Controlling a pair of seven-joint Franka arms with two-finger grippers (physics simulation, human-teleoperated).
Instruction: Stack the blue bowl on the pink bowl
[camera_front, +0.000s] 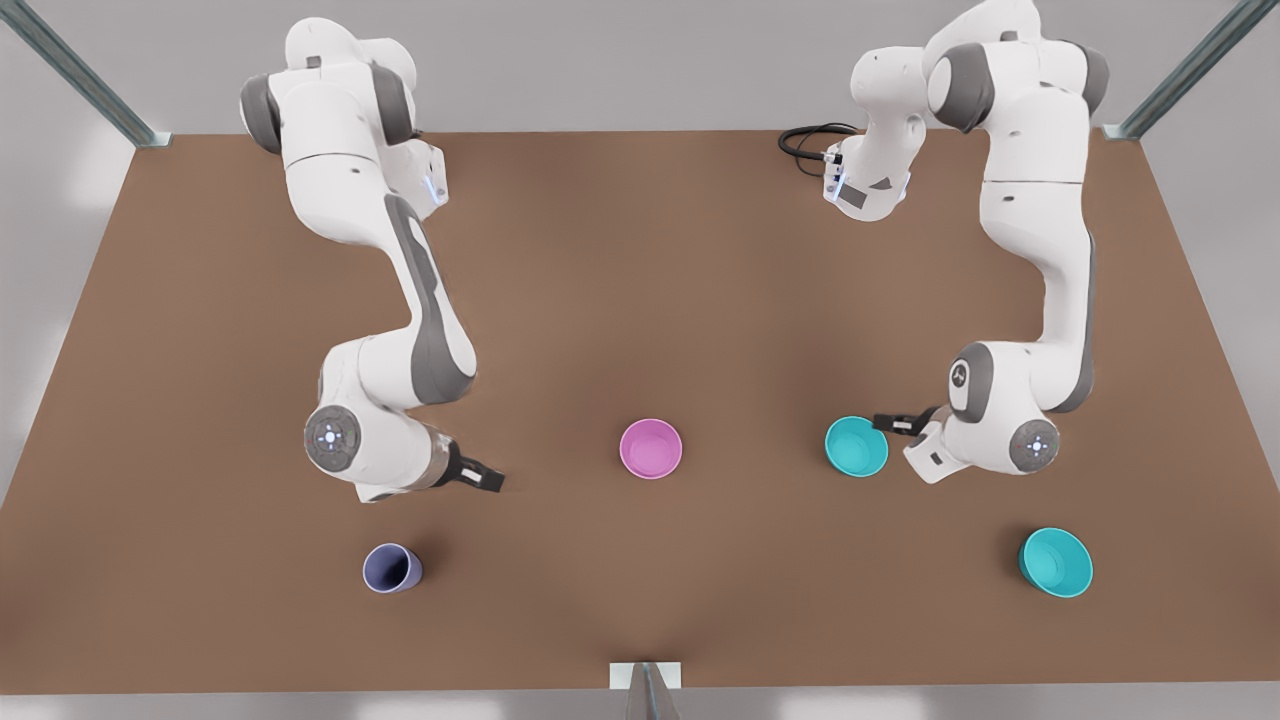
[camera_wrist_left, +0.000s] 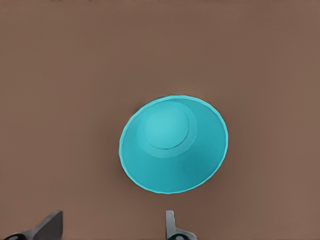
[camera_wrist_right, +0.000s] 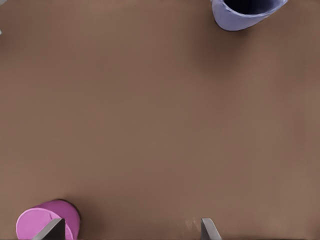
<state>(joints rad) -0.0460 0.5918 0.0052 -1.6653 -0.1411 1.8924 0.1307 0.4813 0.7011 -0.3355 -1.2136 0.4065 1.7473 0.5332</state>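
The pink bowl (camera_front: 651, 449) stands upright at the table's middle, toward the front edge. A teal-blue bowl (camera_front: 857, 446) sits to its right in the front view. My left gripper (camera_front: 895, 420) hovers at that bowl's right rim. In the left wrist view this blue bowl (camera_wrist_left: 172, 144) lies just ahead of the left gripper (camera_wrist_left: 110, 227), whose fingers are open and apart from it. My right gripper (camera_front: 480, 475) is on the front view's left and open over bare table. The right wrist view has the pink bowl (camera_wrist_right: 35, 222) beside one fingertip of the right gripper (camera_wrist_right: 130, 230).
A second teal bowl (camera_front: 1056, 562) stands near the front right. A periwinkle cup (camera_front: 392, 568) stands at the front left, below the right gripper, and the cup (camera_wrist_right: 247, 12) appears again in the right wrist view. Brown table (camera_front: 640, 300) stretches wide behind the bowls.
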